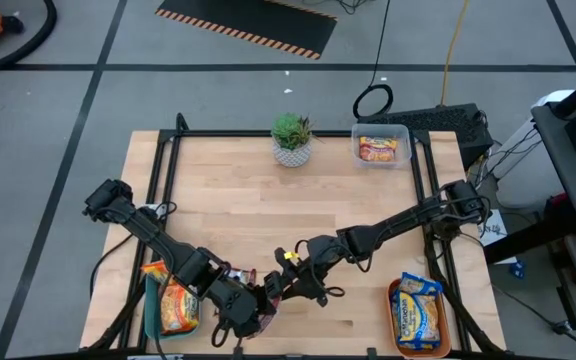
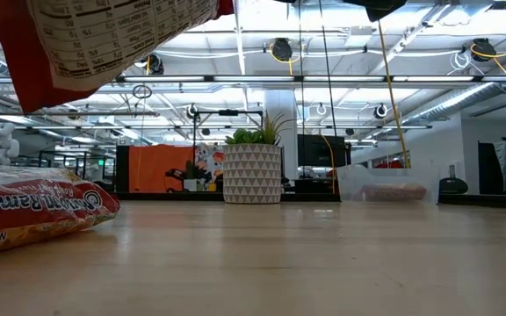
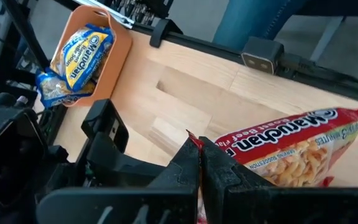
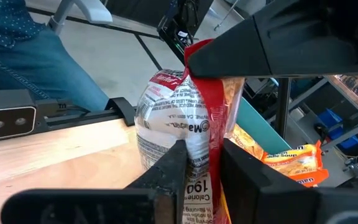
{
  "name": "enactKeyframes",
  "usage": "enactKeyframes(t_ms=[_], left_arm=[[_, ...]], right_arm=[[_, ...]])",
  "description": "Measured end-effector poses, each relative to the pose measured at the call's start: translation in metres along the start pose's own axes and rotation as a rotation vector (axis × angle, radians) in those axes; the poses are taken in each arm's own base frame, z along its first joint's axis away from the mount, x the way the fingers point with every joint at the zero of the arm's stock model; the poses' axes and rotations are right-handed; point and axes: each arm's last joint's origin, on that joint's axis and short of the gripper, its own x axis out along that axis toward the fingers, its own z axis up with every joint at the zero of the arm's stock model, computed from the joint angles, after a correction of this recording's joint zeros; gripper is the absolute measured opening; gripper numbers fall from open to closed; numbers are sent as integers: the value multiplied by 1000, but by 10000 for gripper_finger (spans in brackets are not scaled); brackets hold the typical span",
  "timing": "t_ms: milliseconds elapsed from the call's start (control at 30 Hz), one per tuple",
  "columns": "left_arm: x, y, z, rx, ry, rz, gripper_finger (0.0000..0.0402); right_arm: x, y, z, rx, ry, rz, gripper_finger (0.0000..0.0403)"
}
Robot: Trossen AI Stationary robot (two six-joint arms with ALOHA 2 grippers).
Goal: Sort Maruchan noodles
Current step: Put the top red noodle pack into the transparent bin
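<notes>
On the wooden table (image 1: 268,210), near its front edge, a red-and-white packet (image 4: 185,118) hangs pinched by the left gripper (image 1: 253,312), between the part-open fingers of the right gripper (image 1: 286,288). Another red packet (image 2: 25,215) lies flat below. One packet sits in the tub (image 1: 381,147).

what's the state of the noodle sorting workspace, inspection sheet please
surface: wooden table.
job's things: red packet lifted; orange packets in teal tray; yellow-blue packets in orange tray; one packet in clear tub.
clutter: potted plant.
grippers: left gripper shut on red packet; right gripper at same packet.
cables: yellow cable, black cable beyond table.
surroundings: person in jeans beside table.
</notes>
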Motion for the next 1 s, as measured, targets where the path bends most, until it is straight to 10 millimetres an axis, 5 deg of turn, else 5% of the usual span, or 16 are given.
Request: enactKeyframes(t_ms=[300, 733, 1000], left_arm=[[1, 5, -3, -206, 16, 30, 12], [1, 14, -9, -418, 45, 113, 154], [-40, 23, -15, -533, 192, 504, 176]], right_arm=[[-2, -3, -5, 21, 49, -33, 69], [-6, -7, -17, 52, 122, -24, 67], [-8, -11, -24, 42, 217, -89, 67]])
